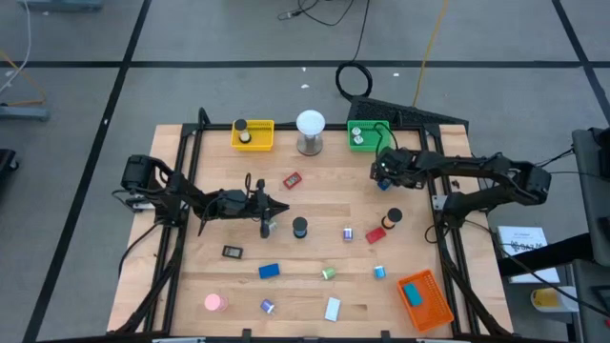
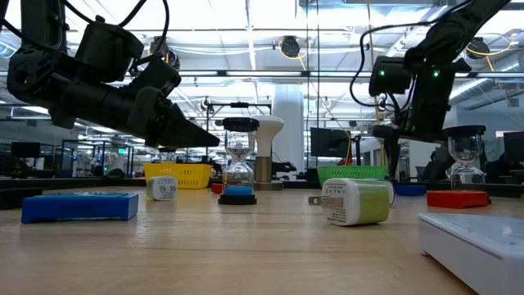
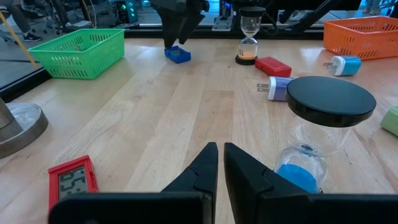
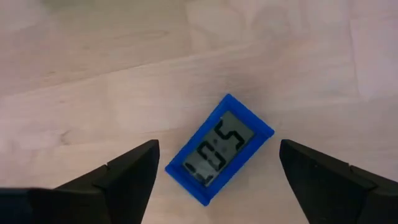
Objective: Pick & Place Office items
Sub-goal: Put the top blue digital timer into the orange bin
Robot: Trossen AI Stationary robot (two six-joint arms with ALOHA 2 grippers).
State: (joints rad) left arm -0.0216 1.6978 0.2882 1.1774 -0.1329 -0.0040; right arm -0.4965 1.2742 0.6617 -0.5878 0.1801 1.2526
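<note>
Right gripper [image 4: 214,165] straddles blue clock [image 4: 219,149], seemingly untouched.

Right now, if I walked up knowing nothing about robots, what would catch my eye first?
Probably the right gripper, jaws wide open, poised straight above a small blue clock lying flat on the wooden table near the green tray. The left gripper is shut, beside a black-capped hourglass with blue sand near the table's middle. Small colourful items lie scattered across the rest.
</note>
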